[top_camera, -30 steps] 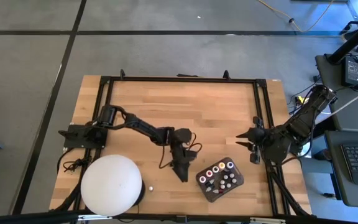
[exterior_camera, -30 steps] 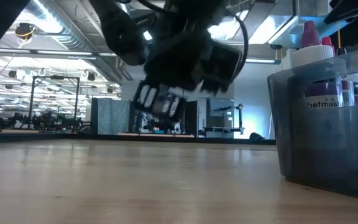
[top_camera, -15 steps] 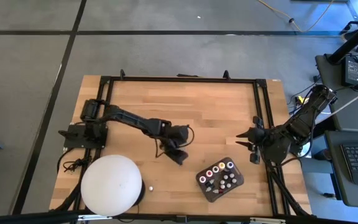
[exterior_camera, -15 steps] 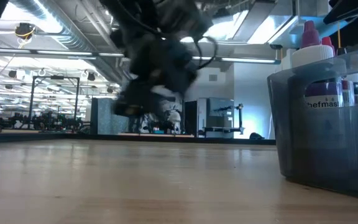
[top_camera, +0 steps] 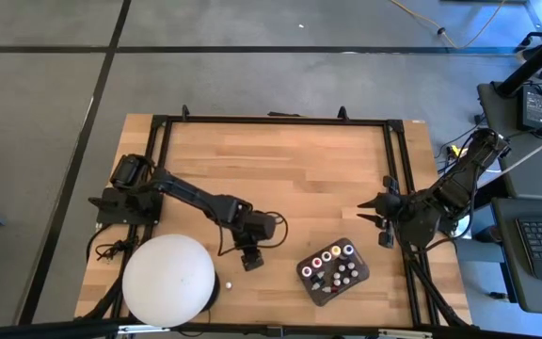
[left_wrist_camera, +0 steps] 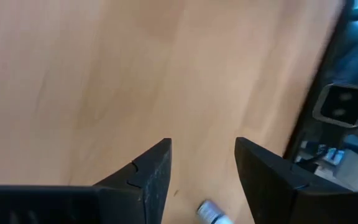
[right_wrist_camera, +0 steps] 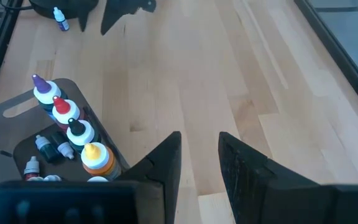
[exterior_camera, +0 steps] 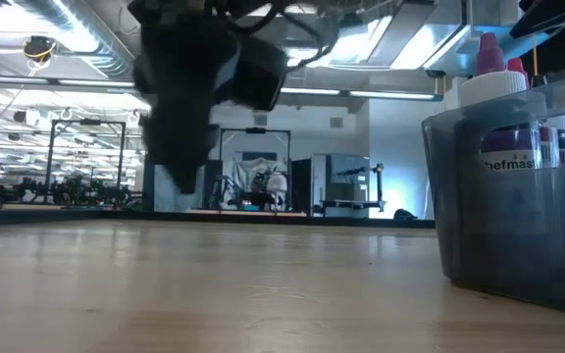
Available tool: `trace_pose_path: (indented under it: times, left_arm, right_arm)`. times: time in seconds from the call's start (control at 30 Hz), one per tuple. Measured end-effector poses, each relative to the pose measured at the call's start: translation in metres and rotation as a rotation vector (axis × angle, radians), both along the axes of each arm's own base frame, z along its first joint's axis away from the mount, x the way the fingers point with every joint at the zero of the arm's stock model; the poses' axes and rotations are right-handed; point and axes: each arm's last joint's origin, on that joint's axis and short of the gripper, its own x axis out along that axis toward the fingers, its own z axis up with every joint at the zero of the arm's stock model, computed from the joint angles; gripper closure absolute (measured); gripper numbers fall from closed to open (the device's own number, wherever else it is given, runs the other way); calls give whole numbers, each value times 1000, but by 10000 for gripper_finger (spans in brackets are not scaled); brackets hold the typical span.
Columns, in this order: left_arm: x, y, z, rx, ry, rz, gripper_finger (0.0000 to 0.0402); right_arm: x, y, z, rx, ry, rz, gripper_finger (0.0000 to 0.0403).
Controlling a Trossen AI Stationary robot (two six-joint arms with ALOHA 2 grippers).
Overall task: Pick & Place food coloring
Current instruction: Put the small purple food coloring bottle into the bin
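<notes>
One small food coloring bottle [top_camera: 227, 282] stands loose on the table [top_camera: 280, 169] near the front edge, just beside the white dome [top_camera: 169, 280]. Left gripper [top_camera: 249, 263] hangs close by, jaws spread, empty; bottle just beyond its tips [left_wrist_camera: 211, 212]. More bottles stand in the dark tray [top_camera: 333, 271] toward the front-right corner. Right gripper [top_camera: 372, 216] waits at the right edge, jaws slightly parted, empty.

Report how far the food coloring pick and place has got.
Done: most bottles stand in the grey tray. In hand: nothing; the left end effector hangs open and empty above the table. Left: one small bottle standing beside the white dome. The right end effector waits at the edge.
</notes>
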Motion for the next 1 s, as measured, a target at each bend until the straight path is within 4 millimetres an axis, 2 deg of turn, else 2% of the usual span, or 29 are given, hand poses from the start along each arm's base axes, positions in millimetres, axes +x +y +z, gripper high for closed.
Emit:
trace_pose_path:
  times: [0.17, 0.37, 0.6, 0.8, 1.0]
  left_arm:
    - [6, -2, 4, 2, -107, -63, 226]
    - [5, -8, 4, 8, -119, -107, 222]
    - [1, -13, 3, 36, -144, -202, 177]
    - [-1, -27, 4, -4, -114, -155, 158]
    - [-6, -40, 3, 21, -139, -224, 160]
  right_arm:
    - [0, 0, 0, 0, -1, 0, 293]
    - [0, 0, 0, 0, -1, 0, 293]
    - [0, -1, 1, -16, -16, -15, 293]
    - [1, -2, 1, -42, -47, -47, 293]
    - [1, -2, 2, -42, -49, -48, 293]
